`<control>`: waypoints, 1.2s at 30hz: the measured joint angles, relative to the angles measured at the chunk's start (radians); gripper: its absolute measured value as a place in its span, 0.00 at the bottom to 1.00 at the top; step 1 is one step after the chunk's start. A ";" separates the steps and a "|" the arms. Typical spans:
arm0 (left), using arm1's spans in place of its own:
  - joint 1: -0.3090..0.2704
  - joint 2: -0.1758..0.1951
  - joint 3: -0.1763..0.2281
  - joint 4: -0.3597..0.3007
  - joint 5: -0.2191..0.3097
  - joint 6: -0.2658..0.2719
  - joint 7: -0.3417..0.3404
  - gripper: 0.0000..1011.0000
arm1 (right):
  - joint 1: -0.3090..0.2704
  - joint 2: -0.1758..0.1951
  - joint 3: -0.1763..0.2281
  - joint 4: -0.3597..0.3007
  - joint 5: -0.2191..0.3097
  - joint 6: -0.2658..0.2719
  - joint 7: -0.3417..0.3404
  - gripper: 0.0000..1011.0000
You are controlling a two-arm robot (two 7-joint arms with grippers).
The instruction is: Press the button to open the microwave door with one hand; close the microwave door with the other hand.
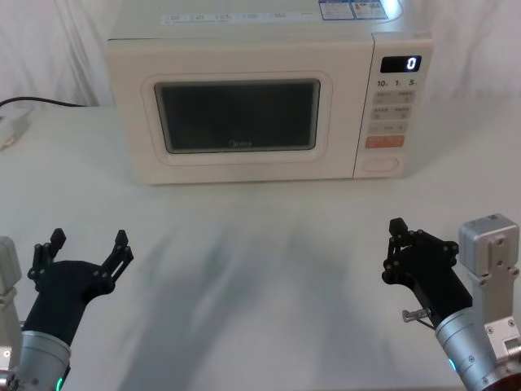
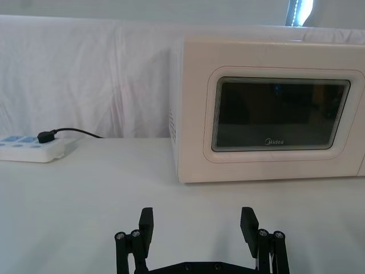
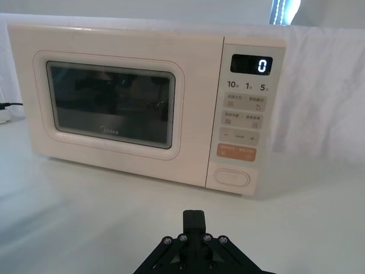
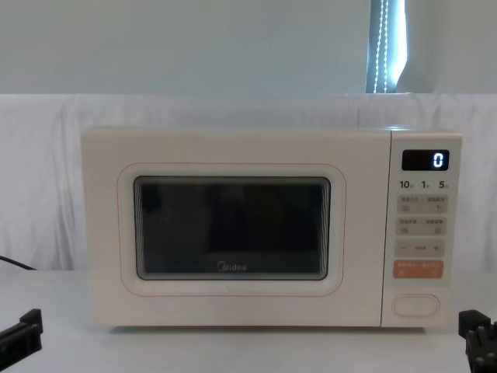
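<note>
The microwave door (image 1: 236,122) sits flush and shut; the button (image 1: 381,164) lies just beside it, low on the panel; the right gripper (image 1: 396,248), fingers together, should drive squarely onto it; the left gripper (image 1: 88,248), fingers apart, waits well before the door.

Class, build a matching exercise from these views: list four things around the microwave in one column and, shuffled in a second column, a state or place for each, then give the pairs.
Column one:
1. the microwave door
2. the button
3. the left tool
4. the right tool

Column two:
A. fingers spread wide apart, low over the table
B. shut flush with the oven front
C. fingers pressed together, low over the table
D. bottom of the control panel, under the orange key

Pairs: 1-B, 2-D, 3-A, 4-C
</note>
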 joint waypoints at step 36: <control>0.000 0.000 0.000 0.000 0.000 0.000 0.000 0.99 | 0.000 0.000 0.000 0.000 0.000 0.000 0.000 0.00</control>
